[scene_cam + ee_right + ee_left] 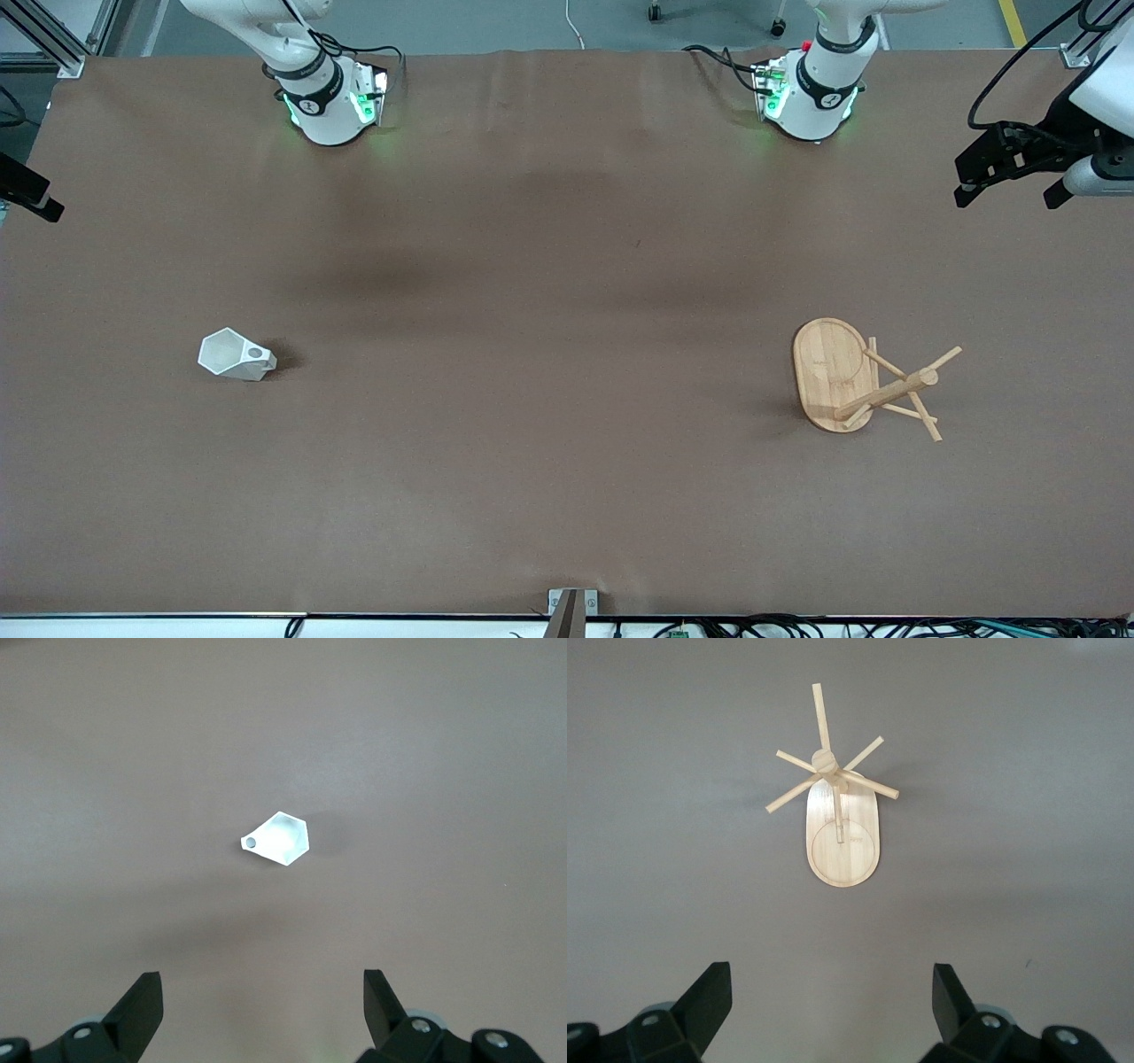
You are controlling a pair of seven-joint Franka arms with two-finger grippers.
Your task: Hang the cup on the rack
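The brown desk (567, 266) carries a light bamboo rack with oval base and angled pegs (850, 377) toward the left arm's end; the front view and the left wrist view show it from above. The small white faceted cup (235, 354), handle hole visible, sits well apart toward the right arm's end. Left gripper (833, 1010) and right gripper (263, 1005) hover with jaws spread.

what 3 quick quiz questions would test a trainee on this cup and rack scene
1. True or false: the small white faceted cup already hangs on the light bamboo mug rack.
2. Whose end of the table is the rack nearer: A) left arm's, B) right arm's?
3. Fill in: both the left gripper and right gripper are ____.

Key: 1 false, it sits on the brown table; 2 A; 3 open.
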